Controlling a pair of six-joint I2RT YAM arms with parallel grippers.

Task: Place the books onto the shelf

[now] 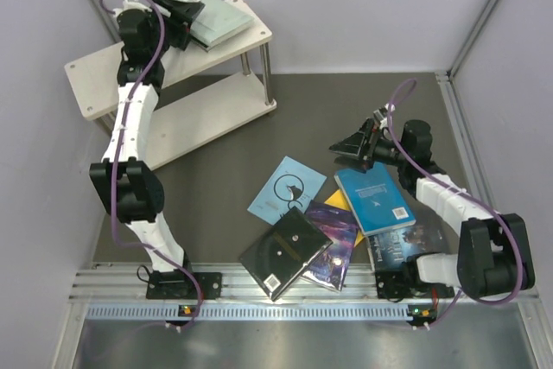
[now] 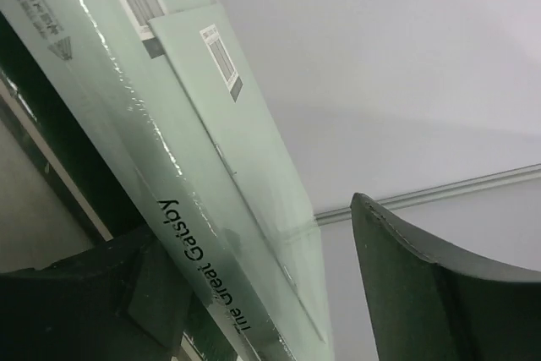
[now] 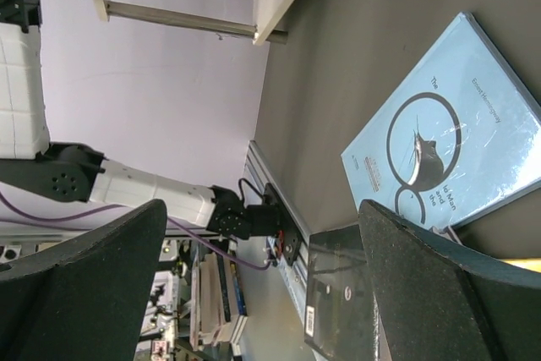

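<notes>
The left gripper (image 1: 197, 23) is held at the top board of the shelf (image 1: 95, 75), its jaws parted. In the left wrist view the spine of a green book (image 2: 182, 234) is seen lying against one finger (image 2: 127, 293), while the other finger (image 2: 423, 285) stands clear of it, so nothing is clamped. Two green books (image 1: 220, 15) are stacked flat on that top board at its far end; no book is seen on the lower board (image 1: 199, 118). The right gripper (image 1: 352, 149) is held wide open and empty above the table (image 1: 216, 179), just beside a bright blue book (image 1: 374, 198). Near it on the table a light blue book (image 1: 287, 187), a dark book (image 1: 285, 250), a purple book (image 1: 333, 244), a yellow book (image 1: 341, 202) and a dark blue book (image 1: 406, 244) are spread, partly overlapped.
</notes>
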